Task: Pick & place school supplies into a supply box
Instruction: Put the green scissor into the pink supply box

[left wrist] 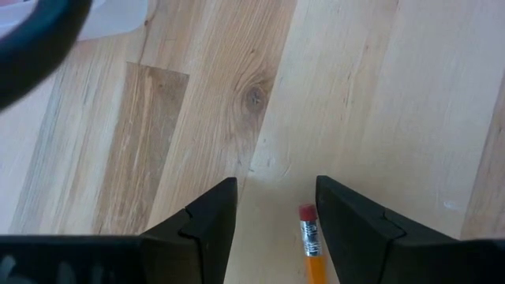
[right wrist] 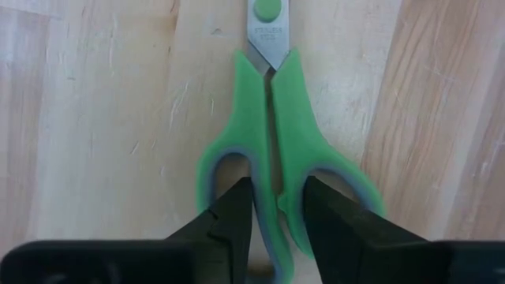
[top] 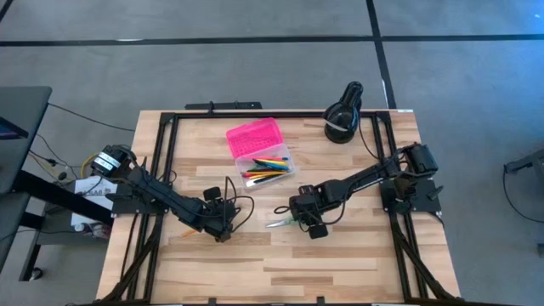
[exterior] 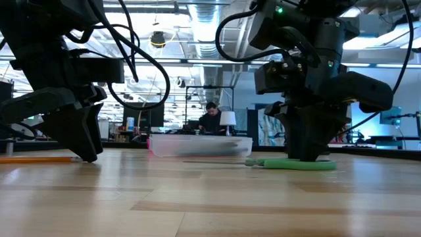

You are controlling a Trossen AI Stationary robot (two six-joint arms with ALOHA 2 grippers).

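Note:
Green-handled scissors [right wrist: 268, 118] lie flat on the wooden table, also seen in the high view [top: 280, 223]. My right gripper [right wrist: 276, 209] stands over their handles, shut on them. My left gripper [left wrist: 276, 205] is open and low over the table. An orange pencil's eraser end [left wrist: 309, 233] lies between its fingers, close to one of them. The pencil [exterior: 36, 158] rests on the table. The supply box [top: 259, 153] sits at the far middle, pink lid [top: 253, 136] open. Several pens lie in its clear base [top: 270, 166]. My right gripper has one fingertip [right wrist: 237, 209] inside each finger loop and pinches the handles' two inner bars [right wrist: 272, 181] between them. The fingers point down from above. The scissors lie flat on the table, blades closed. My left gripper: I cannot tell whether a finger touches the pencil.
A black rounded object with a white band [top: 344, 115] stands at the far right of the table. A black frame [top: 161, 136] runs along the table's edges. Bare wood lies between the grippers and the near edge. A person sits in the room beyond the box [exterior: 210, 122].

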